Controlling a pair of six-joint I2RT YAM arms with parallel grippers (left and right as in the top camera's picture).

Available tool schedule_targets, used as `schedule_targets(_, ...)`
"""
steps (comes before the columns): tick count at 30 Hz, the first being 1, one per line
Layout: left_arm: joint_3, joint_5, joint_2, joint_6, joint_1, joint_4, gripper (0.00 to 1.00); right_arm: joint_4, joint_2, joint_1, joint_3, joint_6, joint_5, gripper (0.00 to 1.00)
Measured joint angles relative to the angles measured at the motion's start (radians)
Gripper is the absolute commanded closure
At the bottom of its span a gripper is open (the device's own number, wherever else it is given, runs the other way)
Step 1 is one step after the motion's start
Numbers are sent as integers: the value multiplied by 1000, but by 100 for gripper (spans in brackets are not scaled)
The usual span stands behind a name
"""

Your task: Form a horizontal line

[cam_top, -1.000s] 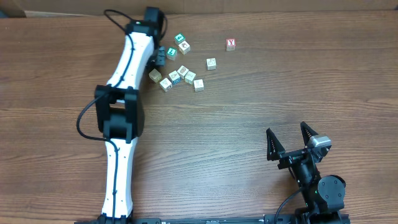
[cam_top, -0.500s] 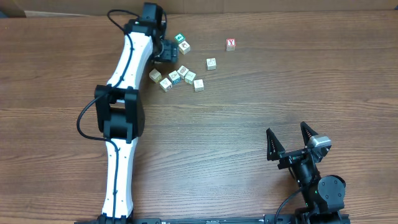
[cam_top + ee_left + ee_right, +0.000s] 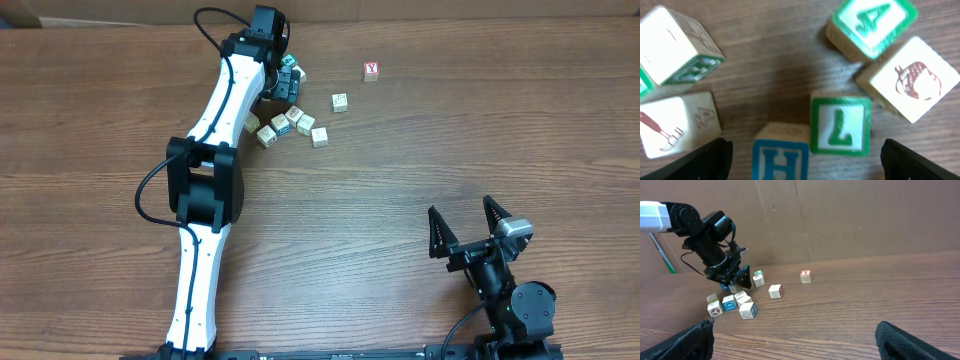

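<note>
Left gripper [image 3: 284, 84]: jaws wide apart, holding nothing (green-L cube [image 3: 840, 125] lies loose between its fingertips). Pale wooden cubes [image 3: 294, 118] cluster just nearside of it, unaligned. Right gripper [image 3: 467, 232]: gaping, empty, well apart.

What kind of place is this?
Probably a robotics lab bench: a white robot arm and a black robot arm at a wooden table with toy letter blocks, cardboard-looking wall behind.
</note>
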Motion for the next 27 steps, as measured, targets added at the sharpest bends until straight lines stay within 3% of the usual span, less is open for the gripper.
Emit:
schedule_targets(3,0,-8,0,0,0,30,12,0,0,0,0,0,0,0)
schedule_targets(6,0,-11,0,-3,0,39,28,0,0,0,0,0,0,0)
schedule_targets(8,0,-14,0,-1,0,32,34,1,0,0,0,0,0,0)
schedule_targets(13,0,-15,0,0,0,-6,36,0,0,0,0,0,0,0)
schedule_targets(17,0,-23,0,0,0,-24,46,0,0,0,0,0,0,0)
schedule_targets(27,0,-68,0,-56,0,-39,39,1,0,0,0,0,0,0)
